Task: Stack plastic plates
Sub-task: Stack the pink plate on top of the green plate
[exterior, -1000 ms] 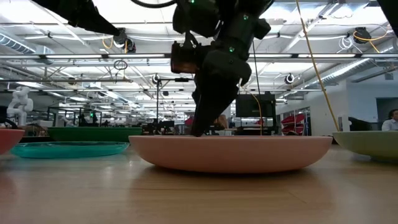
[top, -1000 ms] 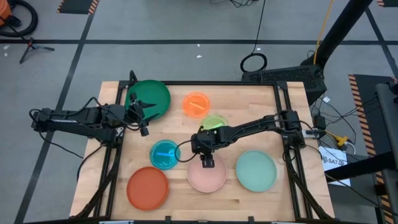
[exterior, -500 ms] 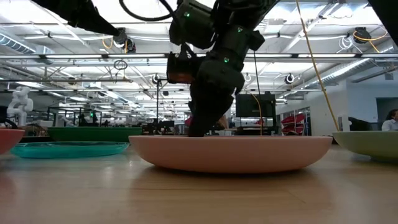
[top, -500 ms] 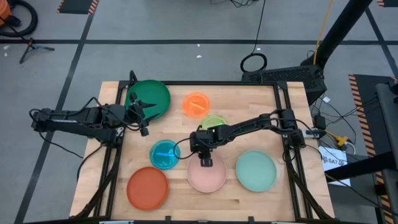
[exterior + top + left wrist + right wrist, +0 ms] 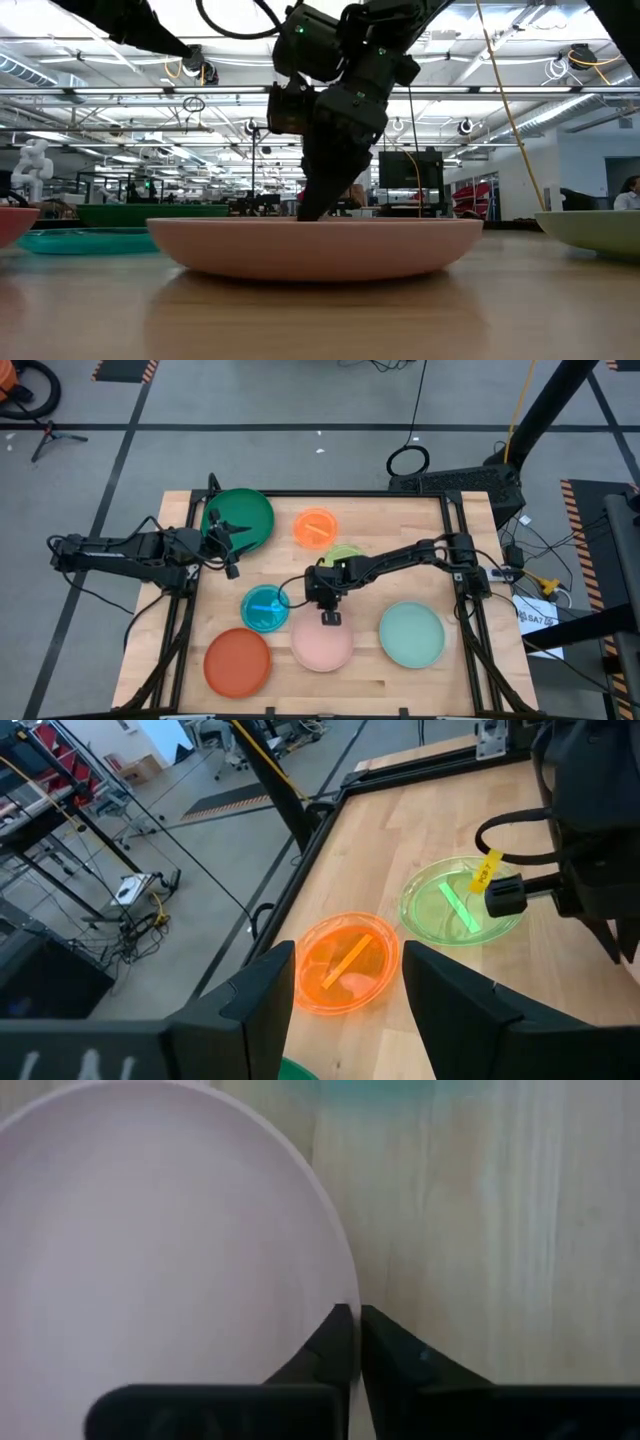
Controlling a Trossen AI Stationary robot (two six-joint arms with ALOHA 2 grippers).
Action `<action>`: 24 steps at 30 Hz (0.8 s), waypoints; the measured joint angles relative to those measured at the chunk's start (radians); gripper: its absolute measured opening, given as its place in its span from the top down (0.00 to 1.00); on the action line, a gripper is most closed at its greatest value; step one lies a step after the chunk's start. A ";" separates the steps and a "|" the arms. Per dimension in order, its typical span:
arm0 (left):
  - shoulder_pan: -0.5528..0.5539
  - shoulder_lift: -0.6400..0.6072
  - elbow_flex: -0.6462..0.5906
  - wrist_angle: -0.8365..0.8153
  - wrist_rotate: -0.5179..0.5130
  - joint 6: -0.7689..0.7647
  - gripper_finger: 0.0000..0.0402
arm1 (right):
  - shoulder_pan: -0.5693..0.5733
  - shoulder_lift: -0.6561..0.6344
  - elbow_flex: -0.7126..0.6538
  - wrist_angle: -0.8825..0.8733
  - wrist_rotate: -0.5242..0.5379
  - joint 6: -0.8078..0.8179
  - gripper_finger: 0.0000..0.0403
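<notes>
The right gripper (image 5: 329,617) is clamped on the far rim of the pink plate (image 5: 322,643); in the right wrist view its 2 fingers (image 5: 345,1345) pinch the thin edge with almost no gap. The plate lies flat on the table (image 5: 400,530), between the cyan plate (image 5: 264,608) and the mint plate (image 5: 411,634), with the red plate (image 5: 237,661) at the near left. The lime plate (image 5: 462,899) and orange plate (image 5: 346,962) lie side by side farther back. The left gripper (image 5: 232,535), jaws apart, hovers beside the dark green plate (image 5: 240,517) and waits. I judge the step in hand to be moving the pink plate onto another large plate. To do it well, hold the pinch firm, since a rim grip on a shallow plate can slip or pivot. Lift the held edge enough that the near edge clears the wood and the cyan rim. Centre the plate over its target before lowering, and release only once it sits level.
</notes>
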 joint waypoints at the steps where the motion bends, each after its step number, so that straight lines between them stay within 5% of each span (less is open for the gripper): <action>1: 0.000 0.000 0.000 0.000 0.000 0.000 0.52 | -0.003 -0.005 0.000 -0.004 -0.002 0.000 0.97; 15: 0.000 0.000 0.000 0.014 0.000 0.003 0.52 | -0.076 -0.242 -0.002 -0.131 0.011 0.041 0.99; 24: 0.004 0.000 0.000 0.109 0.000 0.064 0.52 | -0.213 -0.318 0.000 -0.043 0.332 0.136 0.99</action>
